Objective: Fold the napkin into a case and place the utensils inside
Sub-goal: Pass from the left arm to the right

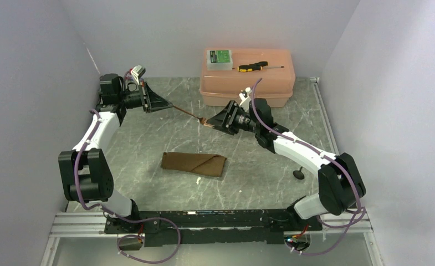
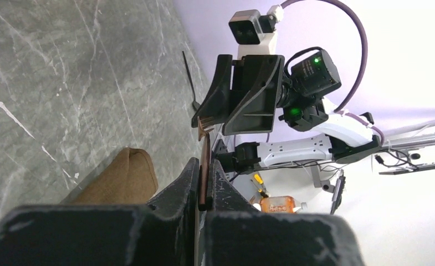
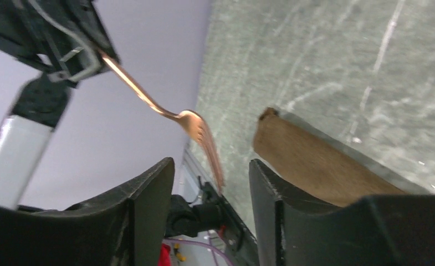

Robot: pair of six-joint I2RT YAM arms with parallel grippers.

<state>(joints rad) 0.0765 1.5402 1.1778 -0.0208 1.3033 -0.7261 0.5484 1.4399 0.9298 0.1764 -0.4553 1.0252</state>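
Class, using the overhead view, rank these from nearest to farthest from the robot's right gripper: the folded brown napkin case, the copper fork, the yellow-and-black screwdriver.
1. The fork: its tines sit inside the open right gripper.
2. The case: lying flat, toward the near edge.
3. The screwdriver: atop the pink box, at the back.

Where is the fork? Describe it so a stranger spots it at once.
Start at the pink box at the back; just before it, two grippers face each other in mid-air. The fork is the thin copper bar bridging them, handle pinched in the left gripper, tines between the right gripper's open jaws. Unlike the brown case below, it touches no surface.
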